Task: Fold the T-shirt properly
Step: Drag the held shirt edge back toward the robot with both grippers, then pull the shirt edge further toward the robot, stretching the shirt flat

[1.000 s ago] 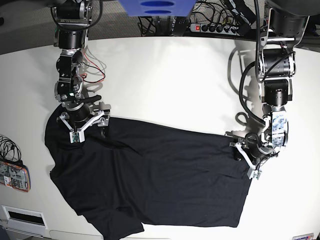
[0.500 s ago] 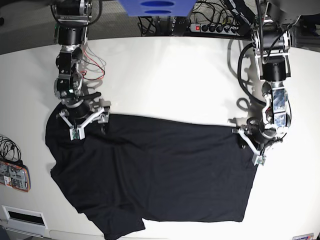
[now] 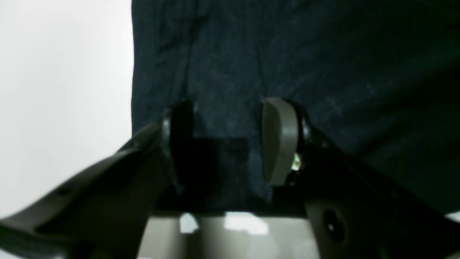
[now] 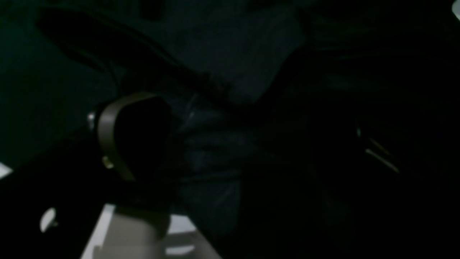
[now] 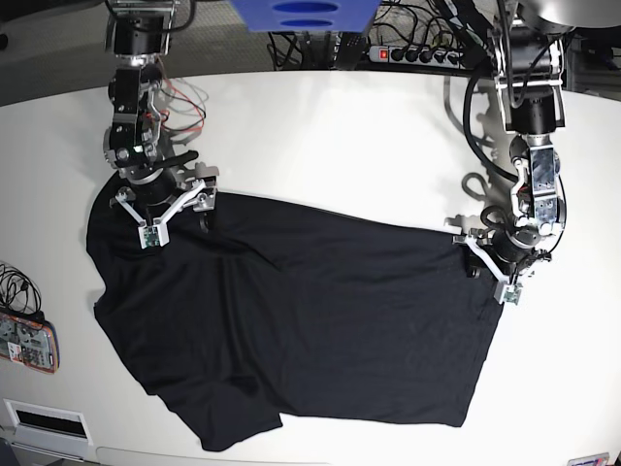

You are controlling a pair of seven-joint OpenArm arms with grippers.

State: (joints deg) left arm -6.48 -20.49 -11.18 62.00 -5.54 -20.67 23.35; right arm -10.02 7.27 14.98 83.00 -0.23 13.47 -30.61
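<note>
Black T-shirt (image 5: pixel 291 320) spread flat on white table (image 5: pixel 320 146), crumpled at far left corner. Soft, light, limp cloth: sags and slides when dragged; best taken at hems, corners or shoulder seams, both sides lifted evenly. Left gripper (image 5: pixel 490 270) at right edge, jaws part-open over cloth (image 3: pixel 222 144), grip cannot be confirmed. Right gripper (image 5: pixel 175 216) at far-left shoulder, jaws wide, bunched cloth between.

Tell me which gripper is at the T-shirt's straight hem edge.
The left gripper: it sits at the T-shirt's straight hem edge beside bare table. The right gripper works the rumpled opposite end.
</note>
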